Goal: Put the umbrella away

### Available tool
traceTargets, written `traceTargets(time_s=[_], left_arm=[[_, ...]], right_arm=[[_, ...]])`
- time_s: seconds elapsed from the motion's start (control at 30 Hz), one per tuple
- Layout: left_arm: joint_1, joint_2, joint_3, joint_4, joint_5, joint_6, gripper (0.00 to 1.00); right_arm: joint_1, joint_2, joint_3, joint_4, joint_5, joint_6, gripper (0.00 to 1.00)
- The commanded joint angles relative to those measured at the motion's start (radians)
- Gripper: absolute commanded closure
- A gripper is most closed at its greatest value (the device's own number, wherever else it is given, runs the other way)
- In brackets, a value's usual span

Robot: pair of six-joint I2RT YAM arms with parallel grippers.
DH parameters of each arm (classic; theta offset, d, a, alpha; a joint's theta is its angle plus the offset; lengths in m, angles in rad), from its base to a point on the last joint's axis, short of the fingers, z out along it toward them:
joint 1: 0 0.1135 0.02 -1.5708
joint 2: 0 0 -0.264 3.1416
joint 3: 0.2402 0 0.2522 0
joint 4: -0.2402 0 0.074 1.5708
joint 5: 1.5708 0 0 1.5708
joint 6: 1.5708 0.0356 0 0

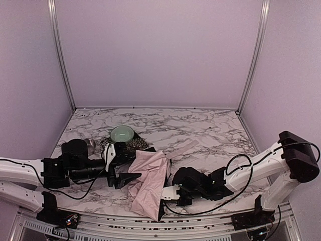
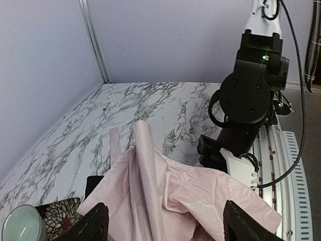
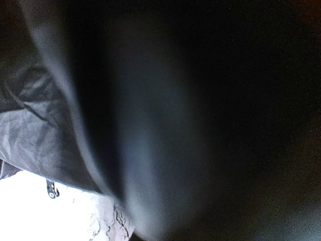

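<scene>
Top external: umbrella [image 1: 148, 183] lies crumpled at the table's [image 1: 210, 130] 6 o'clock. My left gripper [image 1: 125, 165], at its 9 o'clock, gapes wide. My right gripper [image 1: 168, 196], at 4 o'clock, seems pinched on fabric. Pulling one-handed could unfurl it further.

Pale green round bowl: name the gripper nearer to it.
Left. The left gripper is open close by the bowl; the right gripper is across the pale pink fabric umbrella.

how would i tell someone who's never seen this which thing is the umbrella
On the marble table, look to the middle of its near edge. The umbrella lies there as a crumpled heap of pale pink fabric with black lining showing, unlike the dark floral mat and mint-green bowl behind it.
</scene>
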Motion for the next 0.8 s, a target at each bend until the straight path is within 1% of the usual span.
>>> traceTargets(time_s=[0.0,0.03,0.13,0.17,0.2,0.27,0.3,0.37,0.4,0.47,0.53,0.57,0.6,0.63,0.67,0.7,0.73,0.77], left_arm=[[-0.033,-0.084,-0.002,-0.069,-0.003,0.001,0.17],[-0.048,-0.093,0.006,-0.084,-0.013,0.010,0.18],[-0.127,-0.060,0.050,-0.134,-0.028,0.037,0.40],[-0.142,-0.026,0.069,-0.155,-0.022,0.039,0.45],[-0.149,0.010,0.090,-0.180,-0.016,0.040,0.47],[-0.151,0.098,0.132,-0.240,-0.051,0.044,0.47],[-0.151,0.148,0.145,-0.259,-0.073,0.051,0.44],[-0.149,0.205,0.156,-0.264,-0.130,0.083,0.28],[-0.146,0.228,0.164,-0.262,-0.153,0.093,0.26],[-0.128,0.267,0.179,-0.257,-0.182,0.100,0.25],[-0.106,0.312,0.189,-0.264,-0.210,0.092,0.26],[-0.096,0.328,0.191,-0.288,-0.192,0.090,0.28],[-0.086,0.338,0.190,-0.298,-0.159,0.086,0.31],[-0.079,0.339,0.184,-0.291,-0.113,0.079,0.39],[-0.074,0.333,0.172,-0.263,-0.075,0.072,0.50],[-0.069,0.325,0.157,-0.224,-0.045,0.058,0.65],[-0.062,0.316,0.142,-0.194,-0.022,0.043,0.83],[-0.051,0.308,0.127,-0.175,-0.009,0.029,0.99]], right_arm=[[-0.004,0.046,-0.006,-0.087,-0.010,0.021,1.00],[-0.004,0.047,-0.006,-0.088,-0.010,0.021,1.00],[-0.004,0.049,-0.004,-0.089,-0.012,0.021,1.00],[-0.004,0.050,-0.003,-0.090,-0.012,0.021,1.00],[-0.004,0.052,-0.001,-0.091,-0.012,0.020,1.00],[-0.003,0.055,0.003,-0.093,-0.011,0.018,1.00],[-0.003,0.056,0.004,-0.093,-0.010,0.018,1.00],[-0.004,0.057,0.006,-0.095,-0.014,0.016,1.00],[-0.004,0.057,0.007,-0.096,-0.016,0.014,1.00],[-0.004,0.059,0.009,-0.099,-0.015,0.013,1.00],[-0.004,0.061,0.011,-0.102,-0.009,0.015,1.00],[-0.004,0.060,0.011,-0.102,-0.008,0.017,1.00],[-0.004,0.058,0.009,-0.100,-0.007,0.020,1.00],[-0.004,0.056,0.006,-0.097,-0.007,0.024,1.00],[-0.004,0.055,0.005,-0.093,-0.007,0.026,1.00],[-0.004,0.055,0.003,-0.090,-0.006,0.028,1.00],[-0.003,0.057,0.002,-0.087,-0.003,0.029,1.00],[-0.003,0.057,0.001,-0.084,0.000,0.031,1.00]])
